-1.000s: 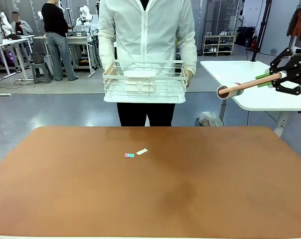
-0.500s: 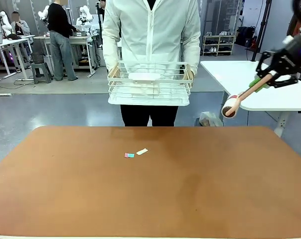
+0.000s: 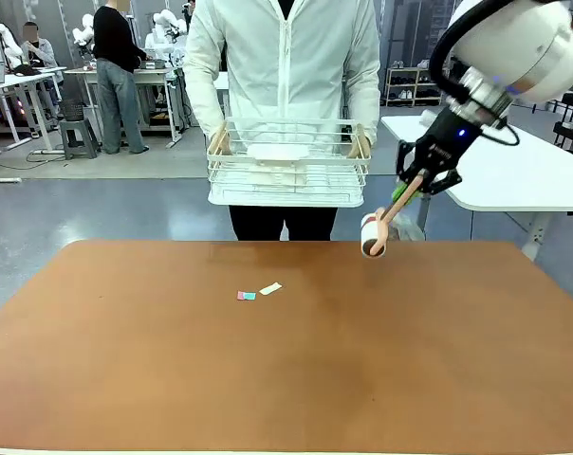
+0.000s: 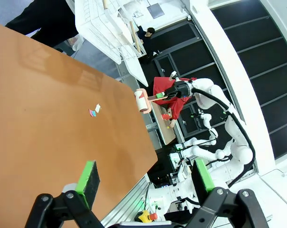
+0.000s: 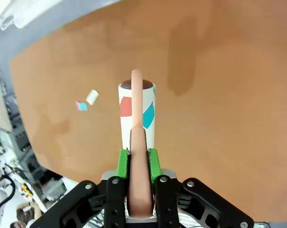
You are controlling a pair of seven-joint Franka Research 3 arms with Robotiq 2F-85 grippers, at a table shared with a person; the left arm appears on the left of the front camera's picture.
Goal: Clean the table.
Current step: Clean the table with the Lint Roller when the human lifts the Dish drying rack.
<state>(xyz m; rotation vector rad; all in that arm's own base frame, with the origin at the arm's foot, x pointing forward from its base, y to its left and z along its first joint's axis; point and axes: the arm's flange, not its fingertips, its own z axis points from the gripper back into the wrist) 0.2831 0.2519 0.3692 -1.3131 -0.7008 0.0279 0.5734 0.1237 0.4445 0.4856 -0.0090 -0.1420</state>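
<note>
Now lint roller (image 3: 374,237) lower, above the table (image 3: 286,370)

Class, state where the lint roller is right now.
Front view: the lint roller, held by the right gripper, hovers above the table at its far edge, right of the person's wire basket.

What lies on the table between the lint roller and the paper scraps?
Nothing: in the front view, only bare table separates the lint roller from the paper scraps.
</note>
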